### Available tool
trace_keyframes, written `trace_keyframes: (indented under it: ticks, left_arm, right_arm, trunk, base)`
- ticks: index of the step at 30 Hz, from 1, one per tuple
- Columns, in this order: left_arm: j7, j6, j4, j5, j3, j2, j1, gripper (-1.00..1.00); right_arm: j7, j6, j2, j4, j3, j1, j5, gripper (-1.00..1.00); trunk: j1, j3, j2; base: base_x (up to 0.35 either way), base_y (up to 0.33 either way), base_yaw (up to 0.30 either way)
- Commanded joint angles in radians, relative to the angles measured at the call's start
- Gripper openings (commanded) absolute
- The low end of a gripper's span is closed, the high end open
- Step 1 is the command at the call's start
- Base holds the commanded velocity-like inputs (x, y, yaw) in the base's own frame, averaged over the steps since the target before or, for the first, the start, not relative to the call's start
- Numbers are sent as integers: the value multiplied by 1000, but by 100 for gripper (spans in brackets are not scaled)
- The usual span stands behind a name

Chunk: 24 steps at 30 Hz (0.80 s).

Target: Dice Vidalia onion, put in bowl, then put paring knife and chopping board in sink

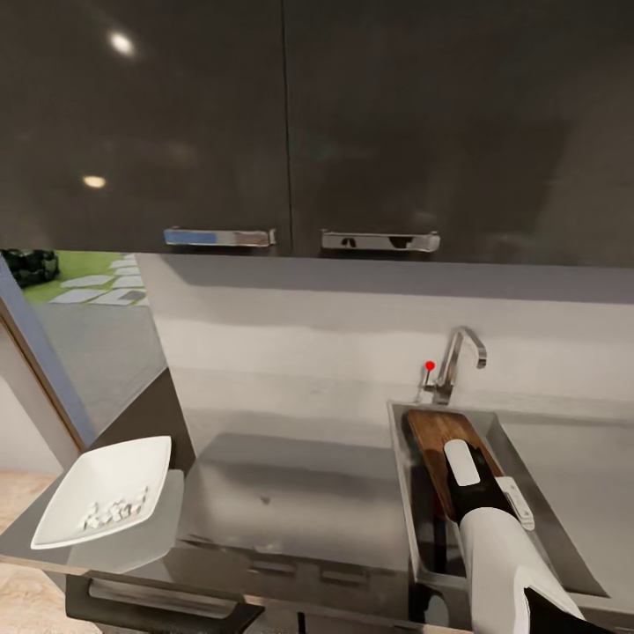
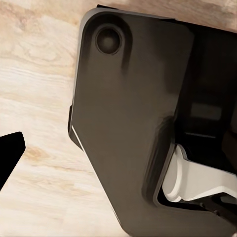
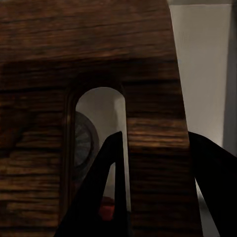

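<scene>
Head view: at lower right the right arm reaches into the sink [image 1: 563,537], where the chopping board [image 1: 440,436] leans tilted inside the basin below the chrome tap [image 1: 458,357]. At lower left the bowl [image 1: 110,489] sits on the countertop [image 1: 291,493] with the diced onion [image 1: 114,511] in it.

Left wrist view: wooden floor [image 2: 34,98] at left and the robot's dark base [image 2: 123,123] in the middle; one dark fingertip [image 2: 10,150] shows, and I cannot tell whether that gripper is spread or closed.

Right wrist view: close up, the right gripper [image 3: 158,173] pinches the board [image 3: 89,49] beside its handle slot, one finger [image 3: 106,187] through the slot. Through the slot show the round drain [image 3: 84,140] and a red bit [image 3: 106,211].
</scene>
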<state>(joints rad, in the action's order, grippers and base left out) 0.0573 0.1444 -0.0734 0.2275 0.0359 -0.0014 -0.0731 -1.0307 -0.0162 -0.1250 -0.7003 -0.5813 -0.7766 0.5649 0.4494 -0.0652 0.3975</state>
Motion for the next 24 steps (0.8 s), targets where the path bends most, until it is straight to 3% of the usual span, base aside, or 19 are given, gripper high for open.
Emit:
trace_keyframes:
  ticks: [1, 24]
  left_arm:
    - [6, 7, -5, 10, 4, 0, -2, 100]
    - [6, 7, -5, 10, 4, 0, -2, 100]
  right_arm:
    - [0, -2, -1, -2, -3, -1, 3, -100]
    - [20, -2, -2, 0, 1, -1, 3, -100]
  trunk:
    - [1, -4, 2]
    - [1, -31, 2]
  base:
    - [0, 0, 17]
    - [0, 0, -132]
